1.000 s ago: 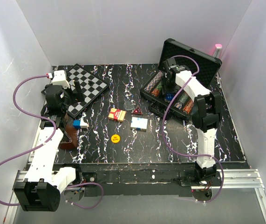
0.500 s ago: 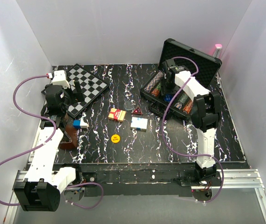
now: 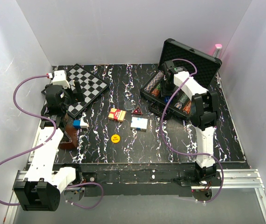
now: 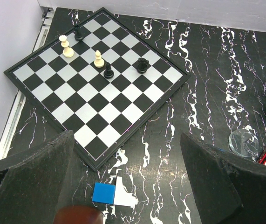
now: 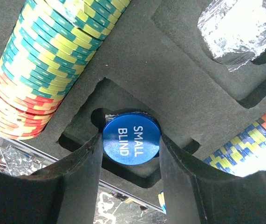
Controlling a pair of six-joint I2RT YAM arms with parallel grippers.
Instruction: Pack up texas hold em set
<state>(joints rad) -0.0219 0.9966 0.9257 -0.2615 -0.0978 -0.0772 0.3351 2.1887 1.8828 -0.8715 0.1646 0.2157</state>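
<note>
With right gripper point(image 5: 130, 141) pinching blue disc point(image 5: 131, 138) edgewise, press flat into foam recess point(image 5: 77, 138), then release; leave left gripper point(image 4: 126, 136) spread.

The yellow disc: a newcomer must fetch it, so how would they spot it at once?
On the black marbled table, look between the chessboard at left and the open briefcase at right. Nearer the front edge than the two card boxes lies the yellow disc, the only round yellow piece there.
</note>
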